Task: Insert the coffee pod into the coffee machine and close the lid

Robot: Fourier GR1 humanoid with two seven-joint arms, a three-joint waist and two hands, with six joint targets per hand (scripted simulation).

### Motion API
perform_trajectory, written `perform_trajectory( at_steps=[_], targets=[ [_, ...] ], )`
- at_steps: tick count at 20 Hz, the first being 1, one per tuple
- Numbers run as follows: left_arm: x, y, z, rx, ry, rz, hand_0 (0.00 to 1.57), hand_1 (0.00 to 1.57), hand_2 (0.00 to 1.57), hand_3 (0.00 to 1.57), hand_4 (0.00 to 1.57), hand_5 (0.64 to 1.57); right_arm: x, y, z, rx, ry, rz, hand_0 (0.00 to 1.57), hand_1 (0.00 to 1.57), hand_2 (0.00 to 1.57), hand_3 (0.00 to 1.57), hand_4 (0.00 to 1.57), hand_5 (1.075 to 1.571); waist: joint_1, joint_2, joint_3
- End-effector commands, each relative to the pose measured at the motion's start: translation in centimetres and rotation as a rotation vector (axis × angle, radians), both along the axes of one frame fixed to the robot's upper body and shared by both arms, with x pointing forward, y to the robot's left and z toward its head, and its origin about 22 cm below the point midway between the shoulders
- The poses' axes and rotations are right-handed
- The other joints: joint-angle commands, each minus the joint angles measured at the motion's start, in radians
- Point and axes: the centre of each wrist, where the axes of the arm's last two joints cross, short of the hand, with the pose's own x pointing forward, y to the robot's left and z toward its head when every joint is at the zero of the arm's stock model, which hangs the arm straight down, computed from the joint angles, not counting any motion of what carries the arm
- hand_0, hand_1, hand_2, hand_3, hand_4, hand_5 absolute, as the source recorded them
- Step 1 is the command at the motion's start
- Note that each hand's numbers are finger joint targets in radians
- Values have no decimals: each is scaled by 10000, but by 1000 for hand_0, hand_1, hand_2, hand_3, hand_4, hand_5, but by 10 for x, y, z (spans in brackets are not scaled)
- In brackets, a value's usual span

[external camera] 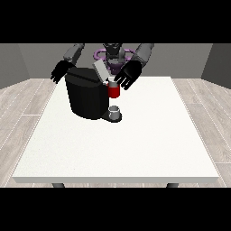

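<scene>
A black coffee machine [85, 94] stands on the white table [135, 144] left of centre. Its grey lid [100, 71] is tilted up and open. A red pod holder [113, 90] sticks out at the machine's right side, with a small light-coloured piece at its top that may be the pod; I cannot tell for sure. The hand at the view's right [128, 75] hovers just above and right of the red part, its fingers spread. The hand at the view's left [60, 71] hangs behind the machine's left top corner with its fingers relaxed, holding nothing.
A small grey cup [115, 111] sits on the machine's base plate under the red part. The table stretches wide toward the front and right. A wooden floor surrounds it.
</scene>
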Motion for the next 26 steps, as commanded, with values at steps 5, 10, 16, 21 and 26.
perform_trajectory(
  at_steps=[5, 10, 16, 21, 26],
  targets=[
    [-1, -1, -5, 430, 127, -111, 1056, 1056, 1108, 937, 393, 1571, -9, 0, -17, -25, 228, -141, 0, 0, 0, 0, 408, 1571, 152, -221, -8],
    [0, 3, 14, 341, -301, -34, 1073, 1073, 1125, 967, 364, 1571, -1, 8, -7, 9, -215, -72, 0, 0, 0, 0, 477, 1571, 186, 90, -8],
    [-2, 15, 4, 1397, 16, -425, 0, 0, 378, 112, 0, 1571, 6, -2, 13, -82, -542, -173, 0, 0, 0, 0, 465, 1571, 98, 132, -10],
    [0, -11, -1, 1913, 265, -569, 0, 0, 0, 0, 0, 1571, 7, 13, -1, 95, 167, -340, 0, 0, 0, 0, 435, 1571, 306, -112, -8],
    [-3, 26, 6, 1483, 332, -245, 0, 0, 0, 0, 0, 1571, 4, 4, 11, -82, 124, -227, 0, 0, 0, 0, 338, 1571, 62, -193, -14]
  ],
)
